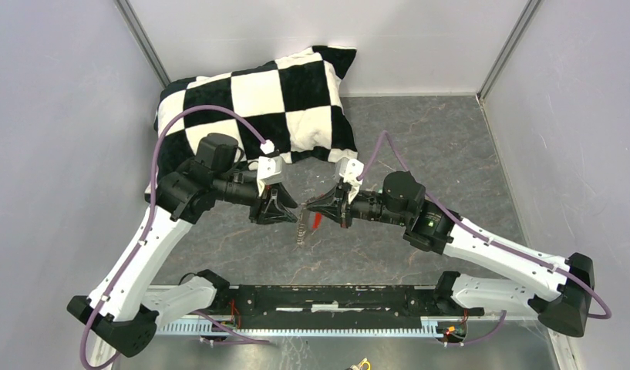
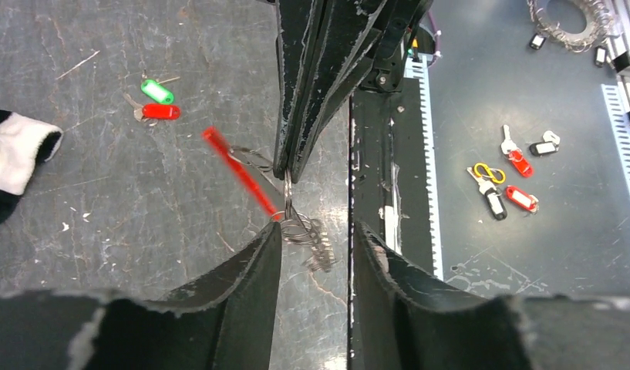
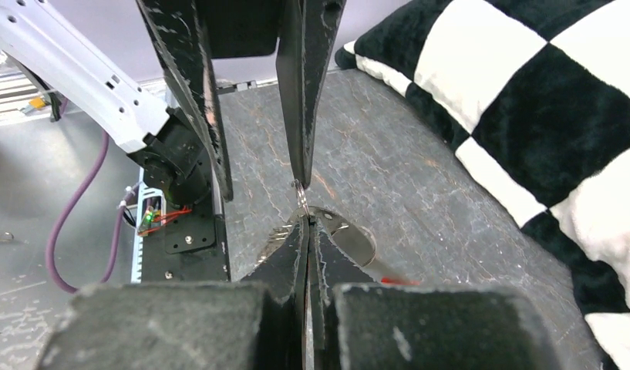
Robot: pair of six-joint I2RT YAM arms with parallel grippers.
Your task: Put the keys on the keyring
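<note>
Pinching the keyring (image 3: pixel 299 193), your right claw (image 3: pixel 307 225) is fully closed and holds it up. The red fob (image 2: pixel 240 171) hangs slantwise beside your left claw (image 2: pixel 317 231), which gapes empty around the chain (image 2: pixel 310 242). Beyond, both keys (image 2: pixel 159 112) lie at different angles on the table (image 2: pixel 103 223), room all round, the pillow (image 2: pixel 15 150) farther off.

High rear overhead; two close opposed wrist views, keyring (image 2: pixel 305 233) perhaps common.
</note>
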